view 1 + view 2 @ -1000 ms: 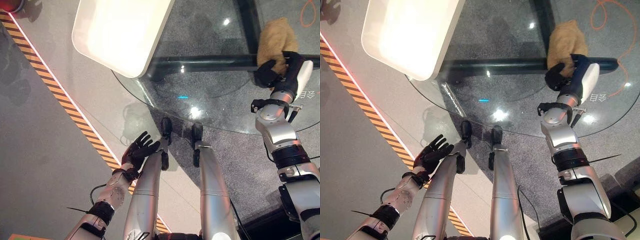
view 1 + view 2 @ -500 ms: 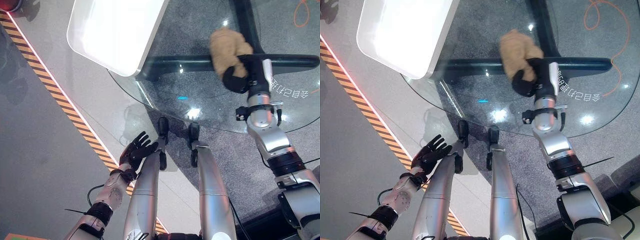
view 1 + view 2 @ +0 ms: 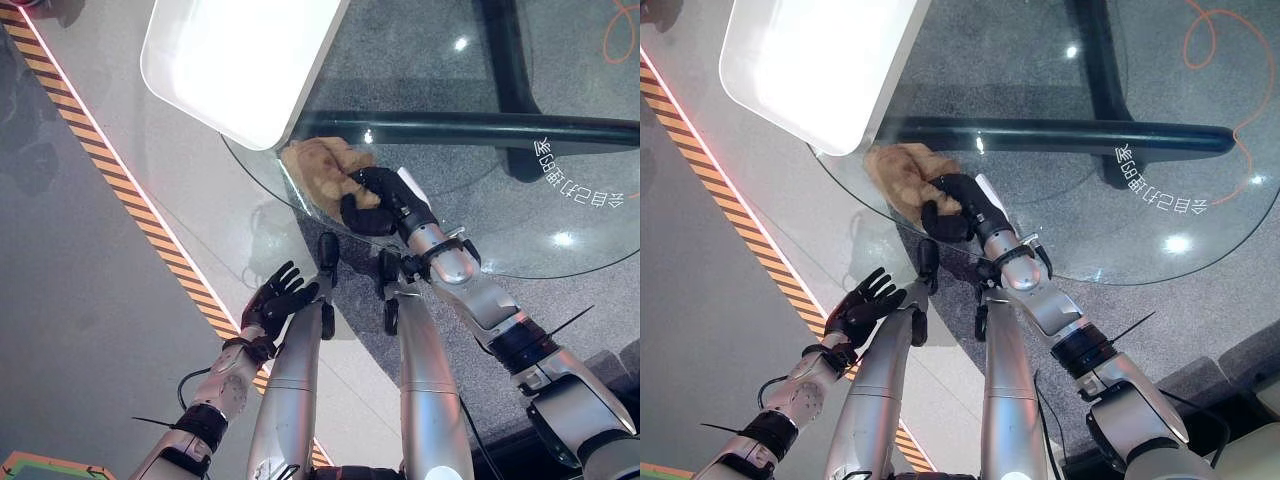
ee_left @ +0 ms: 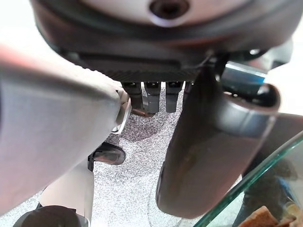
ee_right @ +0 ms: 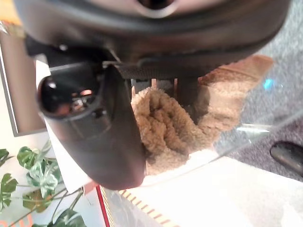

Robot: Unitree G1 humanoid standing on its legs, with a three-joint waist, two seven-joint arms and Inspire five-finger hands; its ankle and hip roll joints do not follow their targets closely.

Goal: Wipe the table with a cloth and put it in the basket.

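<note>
Right wrist view gives you the tan cloth (image 5: 165,127) up close: a fuzzy, looped terry pile, bunched into thick folds under your right hand (image 3: 375,198), whose fingers and thumb curl down over it. From the head views, that clamped hand holds the crumpled cloth just above the round glass table (image 3: 560,215) close to its near rim, the wad bulging out past the fingertips toward the white tabletop (image 3: 240,60) beyond. Your left hand (image 3: 278,299) hangs low beside the table, fingers spread apart, holding nothing
</note>
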